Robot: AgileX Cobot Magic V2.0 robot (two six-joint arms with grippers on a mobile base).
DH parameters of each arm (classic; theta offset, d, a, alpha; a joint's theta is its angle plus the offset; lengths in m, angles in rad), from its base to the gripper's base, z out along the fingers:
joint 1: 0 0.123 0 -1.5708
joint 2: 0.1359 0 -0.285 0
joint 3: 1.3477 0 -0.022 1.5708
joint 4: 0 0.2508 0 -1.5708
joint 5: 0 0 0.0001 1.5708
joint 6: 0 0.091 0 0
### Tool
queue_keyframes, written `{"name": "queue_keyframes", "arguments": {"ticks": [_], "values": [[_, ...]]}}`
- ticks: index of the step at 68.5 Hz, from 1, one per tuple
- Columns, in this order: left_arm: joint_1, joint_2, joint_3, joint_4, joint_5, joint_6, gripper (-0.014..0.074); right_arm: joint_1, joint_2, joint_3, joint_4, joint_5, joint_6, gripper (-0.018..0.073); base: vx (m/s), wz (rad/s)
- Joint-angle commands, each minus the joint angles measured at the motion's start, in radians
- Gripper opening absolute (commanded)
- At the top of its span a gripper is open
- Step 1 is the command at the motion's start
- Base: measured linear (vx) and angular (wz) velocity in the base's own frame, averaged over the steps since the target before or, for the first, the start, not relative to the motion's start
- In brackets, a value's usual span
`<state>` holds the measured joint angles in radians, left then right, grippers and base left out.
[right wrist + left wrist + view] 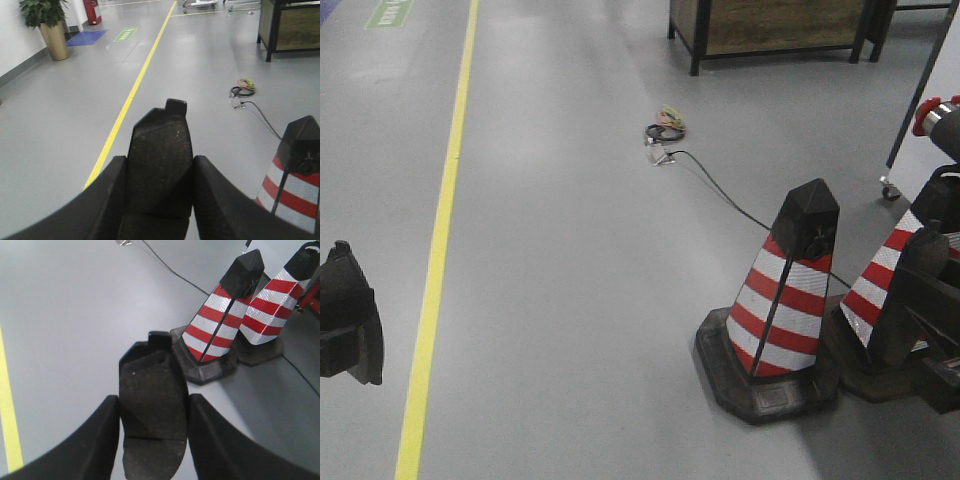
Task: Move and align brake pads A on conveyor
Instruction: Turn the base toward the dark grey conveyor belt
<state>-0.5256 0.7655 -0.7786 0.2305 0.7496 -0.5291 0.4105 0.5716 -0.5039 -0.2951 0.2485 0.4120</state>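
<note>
In the left wrist view my left gripper is shut on a brake pad A: a dark grey, grainy, elongated pad with a thin groove across it, held lengthwise above the grey floor. In the right wrist view my right gripper is shut on another brake pad A, whose notched end points forward. In the front view a dark shape shows at the left edge and part of my right arm at the right edge. The conveyor is out of view.
Two red-and-white traffic cones stand on the grey floor at the right. A black cable runs from them to a coil. A yellow floor line runs along the left. A wooden cabinet stands at the back, a potted plant far left.
</note>
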Motion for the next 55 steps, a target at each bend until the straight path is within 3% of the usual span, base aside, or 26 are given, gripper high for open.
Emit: {"name": "queue_keyframes", "arguments": {"ticks": [1, 33, 55], "values": [[-0.004, -0.004, -0.027, 0.015, -0.075, -0.008, 0.0056, -0.003, -0.001, -0.031, -0.013, -0.098, -0.006, 0.0024, 0.39, -0.24], [-0.004, -0.004, -0.027, 0.015, -0.075, -0.008, 0.0056, -0.003, -0.001, -0.031, -0.013, -0.098, -0.006, 0.0024, 0.33, -0.26], [-0.004, -0.004, -0.027, 0.015, -0.075, -0.008, 0.0056, -0.003, -0.001, -0.031, -0.013, -0.098, -0.006, 0.0024, 0.22, -0.49]]}}
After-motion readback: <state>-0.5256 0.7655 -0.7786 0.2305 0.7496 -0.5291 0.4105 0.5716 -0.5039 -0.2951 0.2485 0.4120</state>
